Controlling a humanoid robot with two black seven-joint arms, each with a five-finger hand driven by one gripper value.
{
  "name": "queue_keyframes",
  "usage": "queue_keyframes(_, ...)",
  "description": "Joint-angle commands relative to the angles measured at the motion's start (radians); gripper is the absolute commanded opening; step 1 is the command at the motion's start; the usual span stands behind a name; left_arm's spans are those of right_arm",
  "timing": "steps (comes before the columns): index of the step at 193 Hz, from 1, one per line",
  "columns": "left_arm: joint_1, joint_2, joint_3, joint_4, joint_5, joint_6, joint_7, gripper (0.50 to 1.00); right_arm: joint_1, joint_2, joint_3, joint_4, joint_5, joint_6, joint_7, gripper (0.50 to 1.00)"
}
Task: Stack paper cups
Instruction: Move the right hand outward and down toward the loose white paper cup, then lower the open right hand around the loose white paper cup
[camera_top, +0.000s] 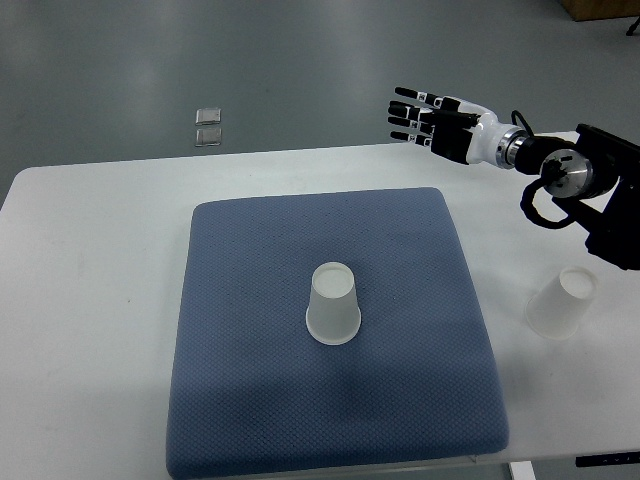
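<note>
While one paper cup (333, 304) stood upside down mid-cushion (240, 400), a second cup (562, 302) rested inverted, perhaps tilted, on the table (90, 300) at right; the right hand (432, 123) hovered far right, fingers spread, empty.

White table (90, 260) with blue mat (250, 400) and two paper cups (562, 303)

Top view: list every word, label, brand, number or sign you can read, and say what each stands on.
No readable text anywhere.
Cup on the blue mat: plain white, no print.
Cup on the table by the right arm: plain.
Right hand: no legible marking.
Two small squares on the floor: too small to tell.
</note>
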Motion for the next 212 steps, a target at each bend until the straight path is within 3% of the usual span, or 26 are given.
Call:
queue_keyframes(1, 0.000, 0.000, 0.000, 0.000, 0.000, 0.000, 0.000, 1.000, 0.002, -0.014, 0.008, -0.001, -0.064, 0.002, 0.003, 0.936)
queue_keyframes(26, 0.000, 0.000, 0.000, 0.000, 0.000, 0.000, 0.000, 1.000, 0.008, -0.017, 0.015, -0.003, -0.155, 0.002, 0.007, 0.936)
queue_keyframes(80, 0.000, 0.000, 0.000, 0.000, 0.000, 0.000, 0.000, 1.000, 0.016, -0.101, 0.003, -0.006, -0.353, 0.068, 0.089, 0.930)
queue_keyframes(105, 0.000, 0.000, 0.000, 0.000, 0.000, 0.000, 0.000, 1.000, 0.030, -0.112, -0.001, -0.006, -0.561, 0.072, 0.159, 0.930)
queue_keyframes(143, 0.000, 0.000, 0.000, 0.000, 0.000, 0.000, 0.000, 1.000, 0.045, -0.135, 0.003, 0.006, -0.994, 0.178, 0.283, 0.930)
queue_keyframes(160, 0.000, 0.000, 0.000, 0.000, 0.000, 0.000, 0.000, 1.000, 0.050, -0.184, -0.003, 0.057, -1.086, 0.190, 0.335, 0.930)
queue_keyframes(212, 0.000, 0.000, 0.000, 0.000, 0.000, 0.000, 0.000, 1.000, 0.059, -0.354, -0.040, 0.238, -1.304, 0.189, 0.398, 0.930)
